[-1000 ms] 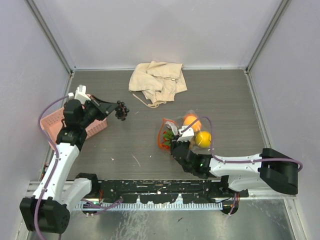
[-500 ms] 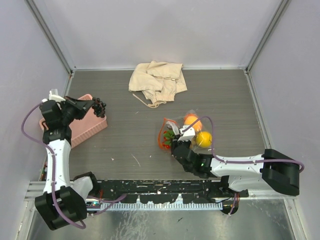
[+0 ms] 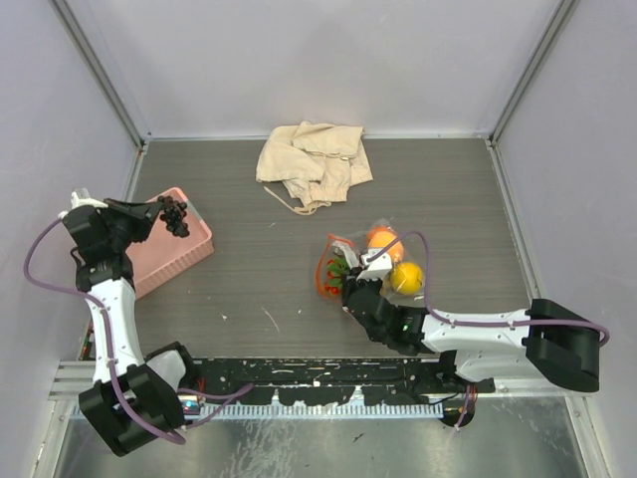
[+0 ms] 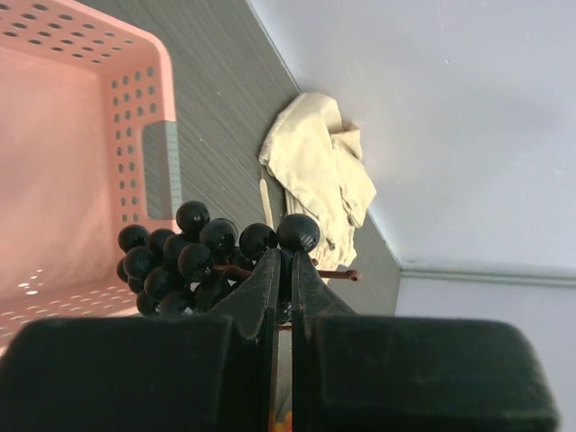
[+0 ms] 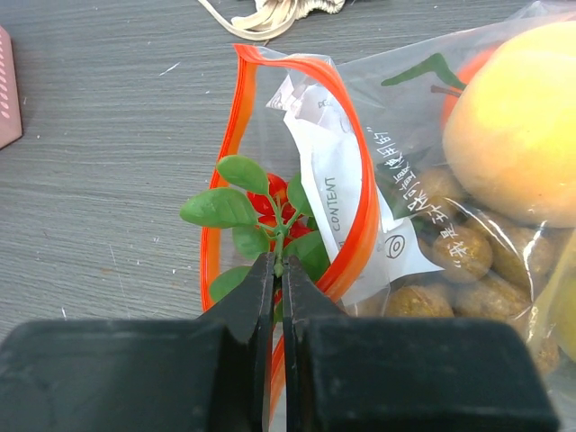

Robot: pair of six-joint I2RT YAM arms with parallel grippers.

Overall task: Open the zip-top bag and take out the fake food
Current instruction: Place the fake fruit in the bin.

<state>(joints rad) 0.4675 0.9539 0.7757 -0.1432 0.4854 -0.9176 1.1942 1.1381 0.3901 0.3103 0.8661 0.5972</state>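
Grey table (image 3: 269, 289): left tool (image 4: 286, 265) grips grapes (image 4: 193, 247) above basket (image 4: 144, 135); right tool (image 5: 277, 270) pinches leafy stem (image 5: 280, 229) inside bag (image 5: 405, 144).

Near-black grapes (image 4: 171, 256); pink perforated basket (image 4: 144, 99); beige cloth (image 4: 315, 171); orange-red zip strip (image 5: 365, 211) on clear bag (image 5: 409, 175); green leaves (image 5: 216, 209).

Both pinched tight: left claw (image 4: 283, 258) raised on its bent arm, right claw (image 5: 277, 266) low.
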